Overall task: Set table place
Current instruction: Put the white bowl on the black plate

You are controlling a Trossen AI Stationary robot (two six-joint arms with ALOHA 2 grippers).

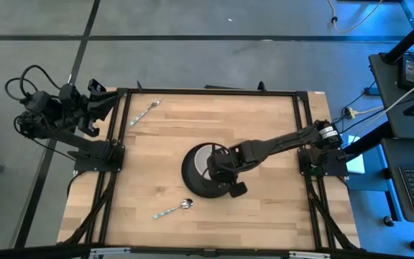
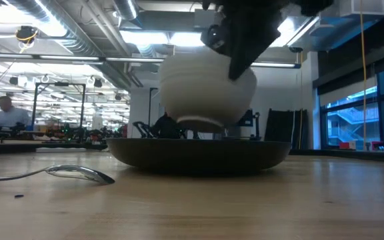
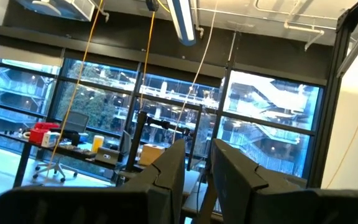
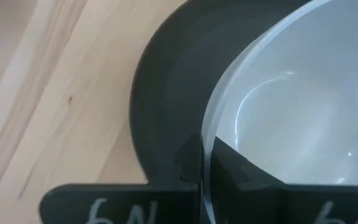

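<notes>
A white bowl (image 1: 204,161) hangs just above a dark round plate (image 1: 192,181) at the middle of the wooden table (image 1: 264,216). In the low view the bowl (image 2: 199,90) is slightly tilted over the plate (image 2: 199,153), with a thin gap under its foot. My right gripper (image 1: 219,170) is shut on the bowl's rim. My left gripper (image 3: 197,168) is parked beyond the table's far left corner, pointing up into the room, its fingers close together and empty. A spoon (image 1: 175,210) lies near the plate, and a fork (image 1: 144,113) lies at the far left. My right gripper pinches the bowl's rim (image 4: 205,140) on the side toward the table's right edge. One finger (image 4: 247,171) is inside the bowl and one (image 4: 182,171) is outside. The fingers come from above, slanting down from the right. The bowl is lifted clear, slightly tilted, just over the plate.
The spoon (image 2: 72,173) lies on the wood toward the near edge, left of the plate. Bare wood lies to the right of the plate and along the near edge. People and benches show in the room behind.
</notes>
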